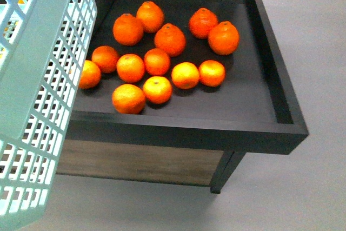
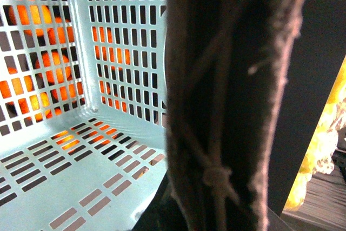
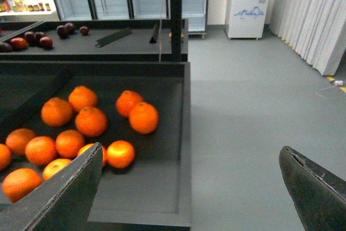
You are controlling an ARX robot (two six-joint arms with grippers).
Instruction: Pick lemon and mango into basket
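Looks like the searching step: only tangerines (image 1: 157,60) in the bin (image 1: 189,131), basket (image 1: 38,68) bare. Right pincer (image 3: 190,150) wide, empty; left pincer unseen, cannot tell. Next: find lemon, mango elsewhere.

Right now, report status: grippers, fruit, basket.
Right gripper open, empty. Left gripper unseen behind handle of basket. Lemon, mango not in sight; only tangerines in bin.

The basket (image 1: 32,79) is smooth teal plastic, faintly shiny; its handle (image 2: 227,106) wears rough, fuzzy brown cord. The tangerines (image 1: 170,39) are glossy and dimpled, on a matt black surface (image 1: 248,96). My right fingers (image 3: 316,190) look dark, matt, scuffed.
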